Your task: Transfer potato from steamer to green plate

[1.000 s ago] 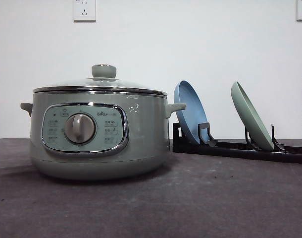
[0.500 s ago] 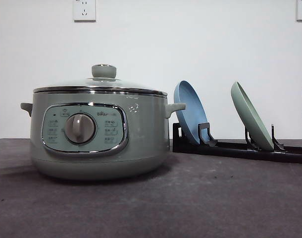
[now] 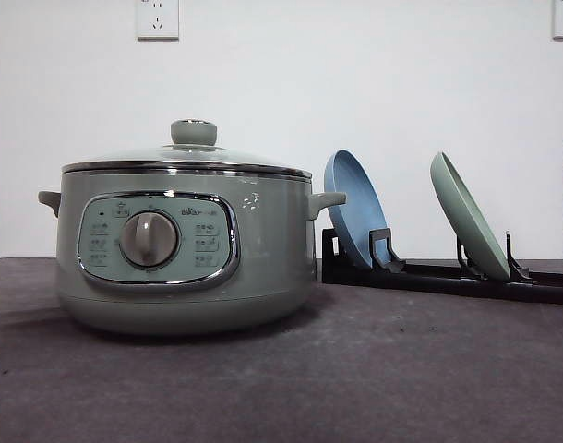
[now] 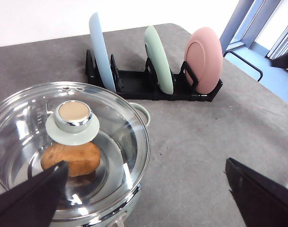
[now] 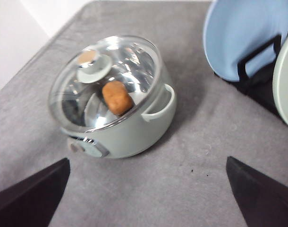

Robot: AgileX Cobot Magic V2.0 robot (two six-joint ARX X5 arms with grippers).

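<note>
The potato [image 4: 71, 160] lies inside the steamer [image 3: 184, 242] under its closed glass lid [image 4: 68, 156], blurred by reflections; the panel's writing is too small to read. The green plate [image 3: 469, 216] stands tilted in a black rack [image 3: 448, 275] beside a blue plate [image 3: 355, 209]. Both the left gripper [image 4: 144, 198] and the right gripper [image 5: 146, 194] stand spread wide, holding nothing, fingertips in view.
</note>
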